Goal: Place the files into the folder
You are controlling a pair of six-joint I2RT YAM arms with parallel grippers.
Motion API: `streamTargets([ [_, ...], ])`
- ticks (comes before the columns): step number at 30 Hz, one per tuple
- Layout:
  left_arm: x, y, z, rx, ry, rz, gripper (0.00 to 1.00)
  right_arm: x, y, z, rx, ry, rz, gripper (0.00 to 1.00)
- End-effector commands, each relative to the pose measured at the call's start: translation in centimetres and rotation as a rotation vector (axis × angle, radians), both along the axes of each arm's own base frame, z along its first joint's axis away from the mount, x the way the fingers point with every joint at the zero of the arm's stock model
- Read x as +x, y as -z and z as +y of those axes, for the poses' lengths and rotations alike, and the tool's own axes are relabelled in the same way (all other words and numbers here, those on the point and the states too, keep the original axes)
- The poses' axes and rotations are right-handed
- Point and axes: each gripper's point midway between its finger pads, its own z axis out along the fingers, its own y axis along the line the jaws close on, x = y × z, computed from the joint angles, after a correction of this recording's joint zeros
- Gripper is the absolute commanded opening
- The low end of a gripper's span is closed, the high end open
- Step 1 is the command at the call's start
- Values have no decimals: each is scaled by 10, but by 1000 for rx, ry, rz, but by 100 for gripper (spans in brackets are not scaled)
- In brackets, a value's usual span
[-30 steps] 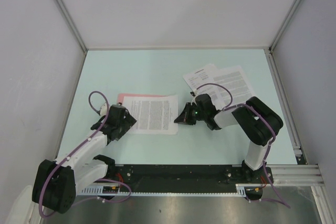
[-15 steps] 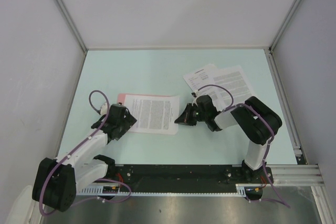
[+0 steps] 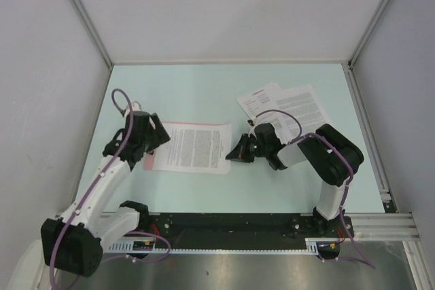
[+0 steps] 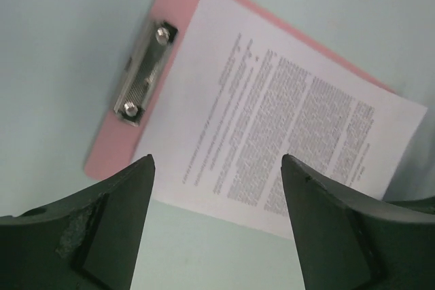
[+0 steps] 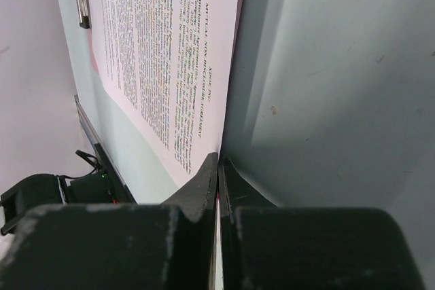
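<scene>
The pink folder (image 4: 114,142) lies flat at left centre, its metal clip (image 4: 141,71) at the left short edge. One of the files (image 3: 194,147) rests on it, slightly askew; its bottom edge lies right beside the clip. My left gripper (image 3: 158,139) hovers open over the clip end, with nothing between its fingers (image 4: 102,236). My right gripper (image 3: 238,151) is shut on the right edge of that sheet (image 5: 163,52), low at the table. Two more files (image 3: 284,105) lie overlapping at the back right.
Grey walls with metal rails (image 3: 81,15) enclose the pale green table (image 3: 190,93) on three sides. The black base rail (image 3: 224,229) runs along the near edge. The right arm's elbow (image 3: 333,154) stands right of the loose sheets.
My left arm has swung left and away from me, from the folder's near left corner to above its clip end. The right gripper has stayed shut on the sheet's edge.
</scene>
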Motion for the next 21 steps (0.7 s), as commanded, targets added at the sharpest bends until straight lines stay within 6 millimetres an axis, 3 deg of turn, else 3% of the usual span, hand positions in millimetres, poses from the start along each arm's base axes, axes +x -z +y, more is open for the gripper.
streamTargets([
  [1,35,-9,35,199,185,54,79,4,0,-2,1,-14,-37,0],
  [3,44,19,58,341,210,200,72,6,-1,-2,6,-21,-43,0],
  [4,55,35,55,332,291,263,73,7,-1,-3,12,-28,-42,0],
  [8,69,46,52,276,319,282,75,12,-1,-3,35,-42,-40,0],
  [14,72,72,60,246,342,379,82,15,-3,-2,58,-73,-43,0],
  [21,59,110,42,126,354,456,74,17,-7,-11,15,-75,-56,0],
])
